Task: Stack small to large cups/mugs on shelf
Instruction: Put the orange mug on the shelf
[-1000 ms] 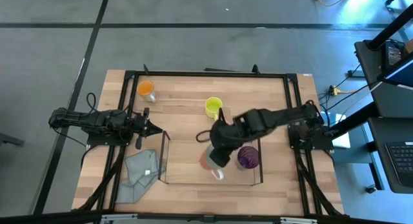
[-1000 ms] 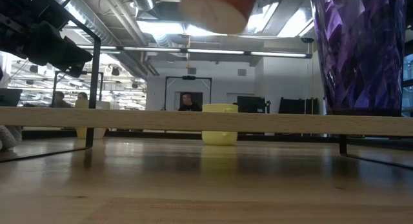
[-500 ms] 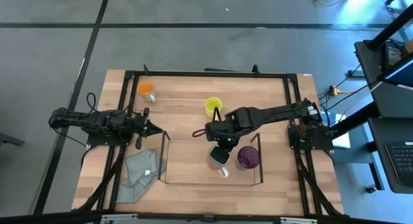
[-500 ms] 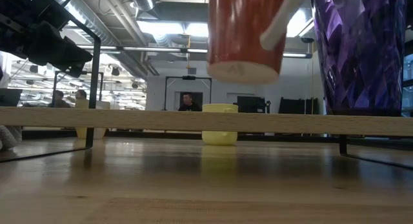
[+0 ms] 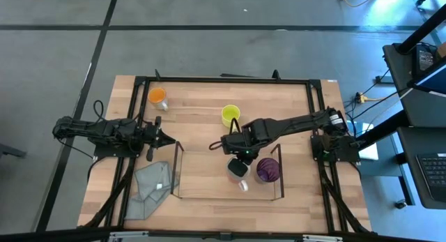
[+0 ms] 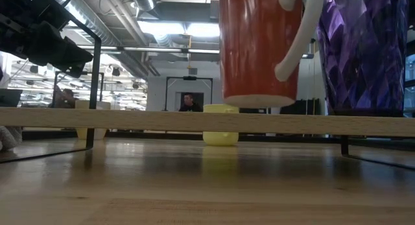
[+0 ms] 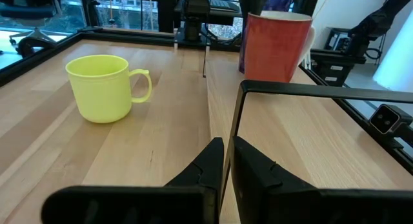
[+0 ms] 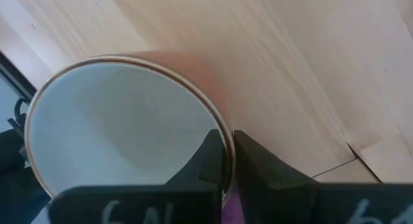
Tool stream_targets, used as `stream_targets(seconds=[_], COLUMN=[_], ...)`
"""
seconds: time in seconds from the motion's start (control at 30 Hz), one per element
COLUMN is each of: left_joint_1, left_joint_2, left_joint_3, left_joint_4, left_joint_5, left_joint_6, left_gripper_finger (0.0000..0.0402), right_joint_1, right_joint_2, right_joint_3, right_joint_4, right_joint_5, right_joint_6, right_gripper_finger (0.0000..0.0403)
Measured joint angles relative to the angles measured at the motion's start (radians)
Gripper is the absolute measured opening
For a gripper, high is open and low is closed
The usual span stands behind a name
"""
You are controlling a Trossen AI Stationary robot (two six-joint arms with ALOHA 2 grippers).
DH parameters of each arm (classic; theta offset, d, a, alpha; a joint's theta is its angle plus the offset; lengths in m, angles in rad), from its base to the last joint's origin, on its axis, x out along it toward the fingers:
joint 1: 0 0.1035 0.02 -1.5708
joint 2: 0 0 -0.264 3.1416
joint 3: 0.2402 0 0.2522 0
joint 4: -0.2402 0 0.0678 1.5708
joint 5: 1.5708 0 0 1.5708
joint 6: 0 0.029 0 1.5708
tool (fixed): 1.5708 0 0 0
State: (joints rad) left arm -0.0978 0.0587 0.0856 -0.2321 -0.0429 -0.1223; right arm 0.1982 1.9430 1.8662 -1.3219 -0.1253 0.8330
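A red mug [image 5: 237, 168] with a white inside and a white handle [image 6: 295, 53] hangs upright inside the clear-walled shelf [image 5: 209, 198]. It is just left of the purple tumbler [image 5: 267, 170], which stands in the shelf's right end. My right gripper [image 5: 239, 157] is above the mug, shut on it. The yellow mug [image 5: 231, 115] stands on the table beyond the shelf. The orange cup [image 5: 158, 96] stands at the far left. My left gripper [image 5: 164, 139] rests shut at the shelf's far left corner and holds the shelf's thin dark frame. My right gripper pinches the red mug's rim [image 8: 218, 128] with one finger inside the mug and one outside. It holds the far side, opposite the handle. The fingers come from above, pointing down. The mug hangs upright with its bottom [image 6: 259, 100] low over the shelf floor; whether it touches I cannot tell.
A grey cloth [image 5: 152, 188] lies crumpled near the front left, outside the shelf. The shelf's dark top edge [image 7: 310, 90] runs just ahead of my left gripper's fingers. Inside the shelf, bare wood lies left of the red mug. People show in the room behind.
My right gripper has come down with the red mug and shifted toward the purple tumbler. The mug, tilted and high a second ago, has come upright and sunk almost to the shelf floor.
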Motion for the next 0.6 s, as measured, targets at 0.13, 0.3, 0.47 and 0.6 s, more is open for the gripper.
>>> stream_targets(seconds=[0.13, 0.3, 0.47, 0.6], left_joint_1=[0.0, 0.0, 0.0, 0.0], left_joint_2=[0.0, 0.0, 0.0, 0.0], left_joint_3=[0.0, 0.0, 0.0, 0.0], left_joint_4=[0.0, 0.0, 0.0, 0.0], left_joint_5=[0.0, 0.0, 0.0, 0.0], left_joint_6=[0.0, 0.0, 0.0, 0.0], left_gripper_finger=[0.0025, 0.0025, 0.0025, 0.0025], right_joint_1=[0.004, 0.014, 0.029, 0.036], right_joint_2=[0.0, 0.0, 0.0, 0.0], right_joint_3=[-0.006, -0.006, -0.006, -0.006], right_joint_4=[-0.001, -0.002, -0.002, -0.003], right_joint_5=[-0.004, -0.01, -0.01, -0.01], right_joint_6=[0.0, 0.022, 0.029, 0.046], right_gripper_finger=[0.0023, 0.0027, 0.0026, 0.003])
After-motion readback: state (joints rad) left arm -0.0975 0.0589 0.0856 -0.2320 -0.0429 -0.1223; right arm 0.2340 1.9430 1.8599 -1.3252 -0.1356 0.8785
